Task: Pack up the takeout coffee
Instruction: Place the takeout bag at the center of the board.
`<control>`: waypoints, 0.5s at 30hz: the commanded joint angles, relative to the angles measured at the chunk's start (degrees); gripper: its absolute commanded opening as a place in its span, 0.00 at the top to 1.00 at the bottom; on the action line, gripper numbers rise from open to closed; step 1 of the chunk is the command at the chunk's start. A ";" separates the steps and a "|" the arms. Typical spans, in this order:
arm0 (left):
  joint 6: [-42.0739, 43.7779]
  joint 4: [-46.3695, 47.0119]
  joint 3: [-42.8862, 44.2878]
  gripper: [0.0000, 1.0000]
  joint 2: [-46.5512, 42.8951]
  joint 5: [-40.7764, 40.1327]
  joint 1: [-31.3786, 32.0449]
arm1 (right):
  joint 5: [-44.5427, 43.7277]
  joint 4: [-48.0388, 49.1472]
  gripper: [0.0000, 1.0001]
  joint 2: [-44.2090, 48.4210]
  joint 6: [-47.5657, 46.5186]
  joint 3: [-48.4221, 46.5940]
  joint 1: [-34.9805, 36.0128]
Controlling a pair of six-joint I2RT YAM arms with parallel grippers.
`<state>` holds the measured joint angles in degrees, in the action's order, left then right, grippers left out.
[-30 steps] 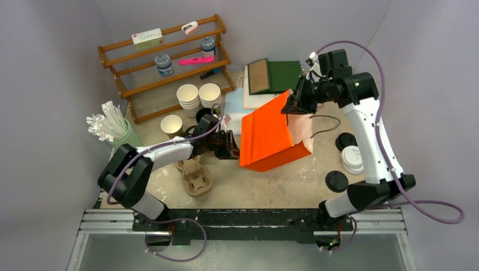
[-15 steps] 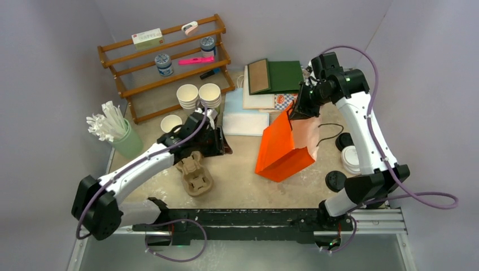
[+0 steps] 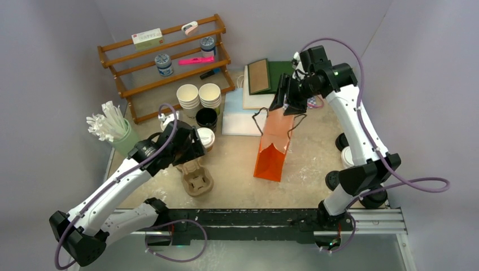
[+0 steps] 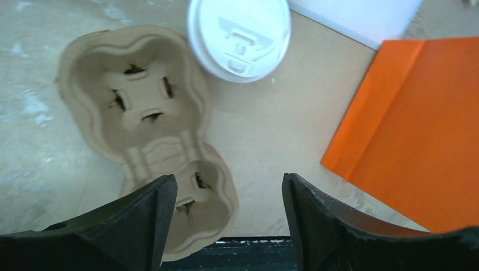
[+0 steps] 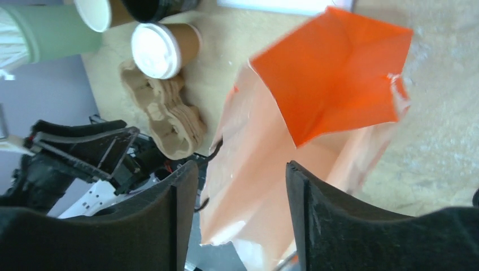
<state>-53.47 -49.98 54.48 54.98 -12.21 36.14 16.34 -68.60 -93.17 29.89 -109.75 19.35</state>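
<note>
One takeout coffee, a brown cup with a white lid, stands on the table beside the black cup; the right wrist view shows it too. My left gripper hangs open above the pulp cup carrier, just left of the coffee, with nothing between its fingers. The orange paper bag stands upright at mid-table with its mouth open. Right above that mouth is my right gripper, open, the bag's pale inside showing between its fingers.
Stacked white cups and a black cup sit behind the coffee. A green holder of white sticks is at the left, a wooden rack at the back, books behind the bag, black lids at the right.
The right arm swung the bag upright, turned it and opened its jaws. The left arm drew back to the left and opened, and the lidded coffee now stands free.
</note>
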 commanded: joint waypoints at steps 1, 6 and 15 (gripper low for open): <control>-6.63 -10.81 4.55 0.29 -0.41 -9.66 -0.10 | 3.00 -2.82 0.38 -2.00 -1.40 -11.32 0.77; -15.06 -17.48 4.22 0.39 -1.67 -14.16 -0.35 | 1.70 -2.78 0.38 -0.82 -1.18 -12.35 0.77; -16.36 -13.96 -2.54 0.50 -4.38 -8.97 -0.57 | 10.17 14.97 0.38 5.42 -0.82 -7.38 0.78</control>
<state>-68.18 -65.14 55.00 51.79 -23.00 36.01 19.66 -63.40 -90.02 29.56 -117.25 19.88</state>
